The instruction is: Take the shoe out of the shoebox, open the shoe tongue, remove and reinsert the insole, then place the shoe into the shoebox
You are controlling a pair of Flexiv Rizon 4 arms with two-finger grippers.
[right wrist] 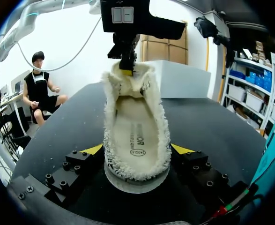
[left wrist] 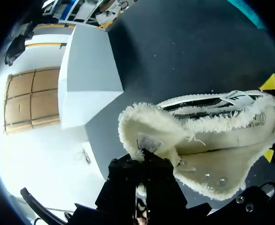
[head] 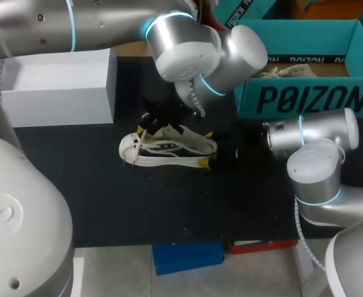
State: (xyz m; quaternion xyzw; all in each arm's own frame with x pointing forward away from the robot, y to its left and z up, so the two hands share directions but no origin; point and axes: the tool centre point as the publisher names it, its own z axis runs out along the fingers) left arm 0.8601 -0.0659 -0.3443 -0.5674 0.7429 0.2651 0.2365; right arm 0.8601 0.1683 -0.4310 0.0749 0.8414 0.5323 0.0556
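Opening the tongue (left wrist: 146, 133) is judged to be the step in hand. The shoe (head: 169, 148) is out of the shoebox (head: 305, 99) and lies on the dark desk (head: 107, 204), in front of the box and well apart from it. The insole (right wrist: 137, 140) is seen seated inside.

The step is best done with a slow pull, directed up and away from the heel, so that the fleecy flap is folded back over the toe and the shoe is not dragged along. A firm hold at the heel is called for as a counter to that pull. A deep bite on the flap is advised, since a pinch on loose fleece alone can be expected to slip. The mouth of the shoe should be widened enough for the insole to be reached afterwards.

The left pincer (left wrist: 144, 157) is pressed together on the upper edge of the tongue, which is pinched between its fingers at the far end of the shoe's opening. The right pincer (right wrist: 137, 149) is closed on the shoe at the heel, one yellow tip against each side. The opening and the insole lie straight ahead of it. The two pincers are thus set at opposite ends of the shoe, with its length stretched between them.
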